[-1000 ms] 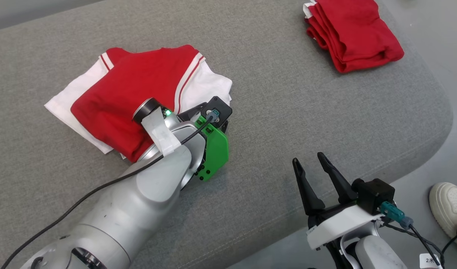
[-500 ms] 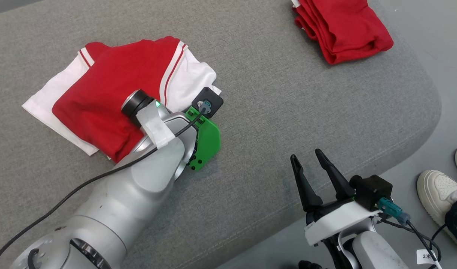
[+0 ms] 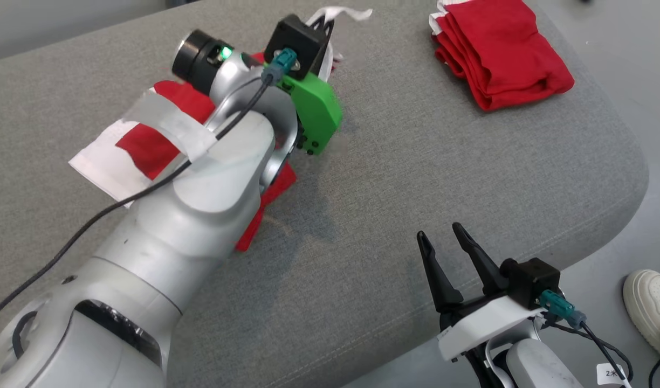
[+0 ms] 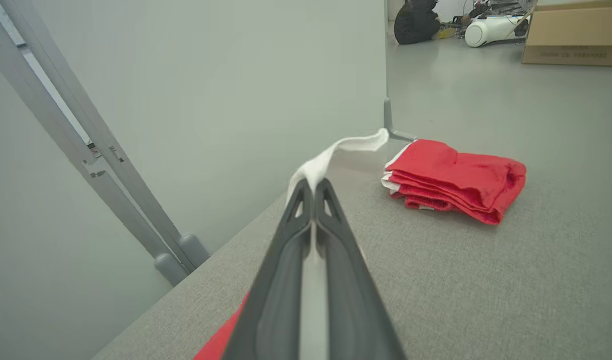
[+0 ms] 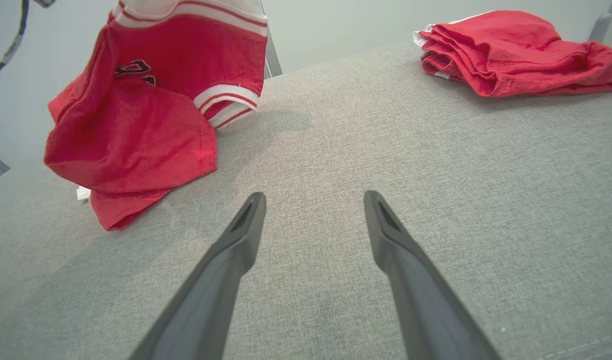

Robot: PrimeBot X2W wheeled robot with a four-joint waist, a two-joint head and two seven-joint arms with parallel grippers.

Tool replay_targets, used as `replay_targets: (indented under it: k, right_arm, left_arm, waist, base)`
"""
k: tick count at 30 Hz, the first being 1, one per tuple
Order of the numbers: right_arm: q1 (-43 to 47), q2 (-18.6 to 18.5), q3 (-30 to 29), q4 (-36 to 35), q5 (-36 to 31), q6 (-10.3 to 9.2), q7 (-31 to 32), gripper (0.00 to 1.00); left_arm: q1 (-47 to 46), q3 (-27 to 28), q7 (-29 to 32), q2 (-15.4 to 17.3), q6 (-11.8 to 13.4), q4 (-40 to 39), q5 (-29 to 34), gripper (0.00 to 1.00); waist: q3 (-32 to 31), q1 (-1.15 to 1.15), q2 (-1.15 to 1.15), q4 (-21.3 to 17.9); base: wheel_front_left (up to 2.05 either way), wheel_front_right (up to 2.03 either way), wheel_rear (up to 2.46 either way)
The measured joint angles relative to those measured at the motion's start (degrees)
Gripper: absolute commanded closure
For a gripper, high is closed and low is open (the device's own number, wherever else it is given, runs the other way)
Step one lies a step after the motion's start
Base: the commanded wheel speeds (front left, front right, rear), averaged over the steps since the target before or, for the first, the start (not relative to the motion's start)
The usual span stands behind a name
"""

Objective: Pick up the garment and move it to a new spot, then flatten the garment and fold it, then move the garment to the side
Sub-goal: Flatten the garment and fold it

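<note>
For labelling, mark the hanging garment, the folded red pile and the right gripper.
hanging garment [image 5: 136,125]: right wrist view, red body panel.
folded red pile [image 3: 502,48]: head view, top layer.
right gripper [image 3: 440,230]: head view, midway between its open jaws.

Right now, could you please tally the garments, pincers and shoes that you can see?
Garments: 2, the held garment and the folded garment
Pincers: 2, the left pincer shut on the held garment, the right pincer open
Shoes: 1, a pale shoe on the floor
Total: 5
</note>
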Motion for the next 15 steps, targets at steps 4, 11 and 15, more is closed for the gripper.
replay_targets:
  k: [4, 11, 15]
  right_arm:
    - [0.3, 0.0, 0.6, 0.6, -0.6, 0.0, 0.0, 0.0]
    - [2.1, 0.0, 0.6, 0.8, -1.9, 0.0, 1.7, 0.0]
    - [3.3, 0.0, -0.1, 0.1, -2.7, 0.0, 2.4, 0.0]
  left_arm:
    - [-2.9, 1.6, -2.7, 0.0, 1.0, -2.5, -1.8, 1.0]
    - [-6.5, 5.0, -6.9, 0.0, 2.3, -6.1, -4.6, 1.0]
    - [-7.4, 8.4, -8.4, 0.0, 3.6, -10.3, -6.9, 1.0]
  waist:
    - [-2.2, 0.0, 0.0, 0.5]
    - [-6.8, 0.0, 0.0, 0.6]
    - [-9.1, 0.0, 0.0, 0.8]
  base:
    - [0.0, 0.0, 0.0]
    - [0.0, 0.0, 0.0]
    - [0.0, 0.0, 0.0]
